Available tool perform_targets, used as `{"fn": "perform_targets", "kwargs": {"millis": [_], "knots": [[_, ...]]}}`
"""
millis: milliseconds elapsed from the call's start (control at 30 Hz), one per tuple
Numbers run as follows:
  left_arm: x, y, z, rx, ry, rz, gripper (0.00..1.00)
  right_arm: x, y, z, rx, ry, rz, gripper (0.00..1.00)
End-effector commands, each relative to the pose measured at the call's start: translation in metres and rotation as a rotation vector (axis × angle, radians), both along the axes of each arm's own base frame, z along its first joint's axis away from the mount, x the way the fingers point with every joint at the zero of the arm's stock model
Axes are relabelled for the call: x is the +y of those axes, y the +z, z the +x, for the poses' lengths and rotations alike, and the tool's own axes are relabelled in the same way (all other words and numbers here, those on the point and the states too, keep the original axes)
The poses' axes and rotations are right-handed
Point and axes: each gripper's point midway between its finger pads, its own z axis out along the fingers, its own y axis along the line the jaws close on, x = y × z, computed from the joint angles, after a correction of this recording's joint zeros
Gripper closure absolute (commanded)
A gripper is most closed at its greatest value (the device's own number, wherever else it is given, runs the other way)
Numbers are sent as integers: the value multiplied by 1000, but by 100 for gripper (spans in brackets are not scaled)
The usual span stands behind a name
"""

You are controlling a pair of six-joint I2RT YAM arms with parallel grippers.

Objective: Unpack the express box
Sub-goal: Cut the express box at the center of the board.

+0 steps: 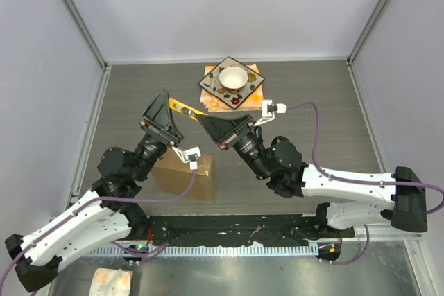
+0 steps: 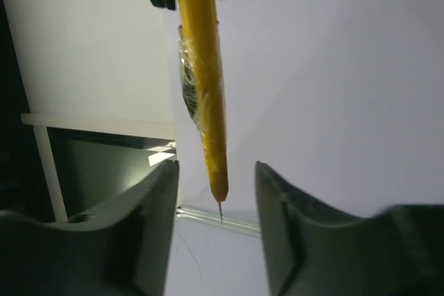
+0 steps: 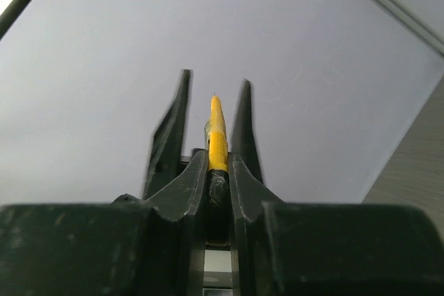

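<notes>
The express box [image 1: 189,178], plain brown cardboard, lies on the table at front left, partly hidden under my left arm. Above the table, a yellow pen-shaped tool [image 1: 187,109] with a thin metal tip [image 2: 221,211] spans between both grippers. My right gripper [image 1: 210,123] is shut on its dark rear end [image 3: 218,188]. My left gripper [image 1: 168,102] stands open around the pointed end of the yellow tool [image 2: 208,102], with gaps on both sides between the tool and its fingers [image 2: 156,192]. In the right wrist view the yellow tool [image 3: 217,140] points away, between the left gripper's fingers.
A flower-patterned square plate [image 1: 255,90] with a white bowl [image 1: 233,77] sits at the back middle of the table. Grey enclosure walls stand on three sides. A crumpled orange-and-white piece [image 1: 111,282] lies below the table's front edge at left.
</notes>
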Motion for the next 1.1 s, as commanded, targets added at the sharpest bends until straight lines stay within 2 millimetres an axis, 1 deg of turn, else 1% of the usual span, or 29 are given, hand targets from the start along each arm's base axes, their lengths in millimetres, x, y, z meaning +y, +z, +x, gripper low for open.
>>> {"fn": "perform_targets", "kwargs": {"millis": [0,33,67,100,133,167,200,233,267,300,333,367,400,433,467,500,533,567,600,633,667,700,733,800,900,933,967,1000,1067], "knots": [[10,-5,-2,84,-13,-46,19,-28,36,3,-88,-103,-87,99],[11,-10,0,154,-42,-106,1,-39,45,1,-107,-127,-114,99],[14,-12,-1,224,-53,-107,0,-39,34,4,-111,-146,-219,99],[15,-13,-2,285,-76,-142,0,-49,45,6,-150,-193,-269,99],[17,-17,-3,390,-123,-240,0,-56,47,8,-160,-219,-315,99],[21,-19,-9,502,-137,-253,0,-62,37,9,-161,-232,-408,99],[21,-22,-15,584,-163,-272,0,-70,45,9,-167,-251,-433,99],[15,-26,-24,669,-222,-268,0,-77,44,12,-184,-285,-487,99],[16,-37,-37,806,-247,-256,0,-82,36,10,-192,-281,-546,99],[13,-42,-45,859,-276,-232,0,-87,42,10,-204,-288,-568,99],[2,-48,-61,925,-363,-189,0,-89,40,10,-228,-297,-625,99],[3,-53,-71,1007,-384,-195,0,-90,28,9,-239,-283,-712,99],[-1,-56,-77,1066,-407,-209,0,-90,32,7,-269,-271,-740,99],[-2,-52,-91,1125,-454,-208,0,-87,30,1,-356,-243,-805,99],[-9,-57,-93,1232,-456,-244,0,-85,25,-5,-397,-203,-851,99],[-13,-59,-101,1295,-476,-237,0,-85,25,-10,-449,-176,-875,99],[-13,-57,-118,1376,-514,-217,0,-81,24,-21,-534,-121,-903,99],[-23,-63,-122,1465,-520,-198,0,-81,19,-26,-572,-84,-948,99],[-25,-65,-129,1528,-528,-199,0,-79,14,-28,-600,-59,-984,99],[-25,-65,-136,1572,-539,-190,0,-77,9,-31,-619,-30,-1015,99],[-30,-63,-141,1604,-570,-189,0,-77,5,-37,-655,20,-1065,99],[-35,-63,-141,1638,-572,-204,0,-75,1,-39,-666,50,-1095,99],[-39,-59,-139,1630,-588,-218,0,-68,-7,-39,-667,84,-1136,99],[-45,-59,-136,1640,-595,-227,0,-69,-8,-43,-685,120,-1173,99],[-49,-65,-142,1700,-600,-199,0,-70,6,-51,-734,137,-1134,99],[-52,-69,-139,1720,-585,-201,0,-69,8,-54,-750,150,-1123,99],[-54,-68,-135,1711,-581,-217,0,-70,12,-58,-764,162,-1114,99],[-54,-67,-127,1685,-559,-244,0,-70,14,-60,-775,172,-1113,99],[-59,-60,-115,1626,-561,-292,0,-70,12,-63,-782,195,-1125,99]]}}
